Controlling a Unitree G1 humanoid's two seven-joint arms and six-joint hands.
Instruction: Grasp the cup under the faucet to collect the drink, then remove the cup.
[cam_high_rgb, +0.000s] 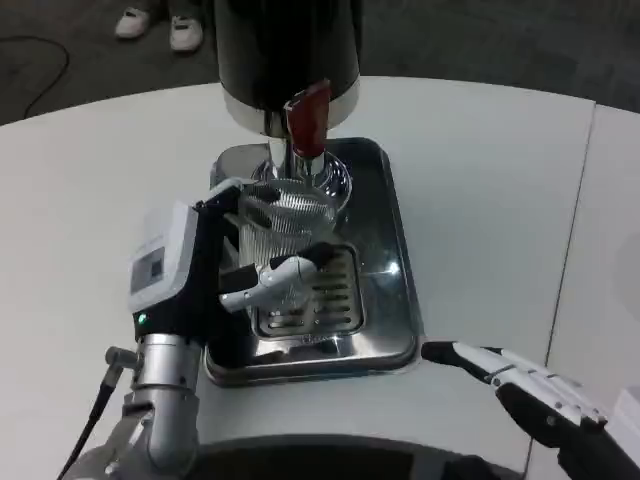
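Observation:
A clear ribbed cup is held up above the steel drip tray, right under the faucet with its red lever. My left hand wraps around the cup from the left, fingers curled on its near side. The black dispenser body rises behind the cup. I cannot tell whether the cup holds any liquid. Low at the right, my right hand lies above the table with fingers stretched out and nothing in it.
The slotted grate of the tray lies in front of the cup. The white table stretches to the right and left. Someone's white shoes stand on the dark floor beyond the table's far edge.

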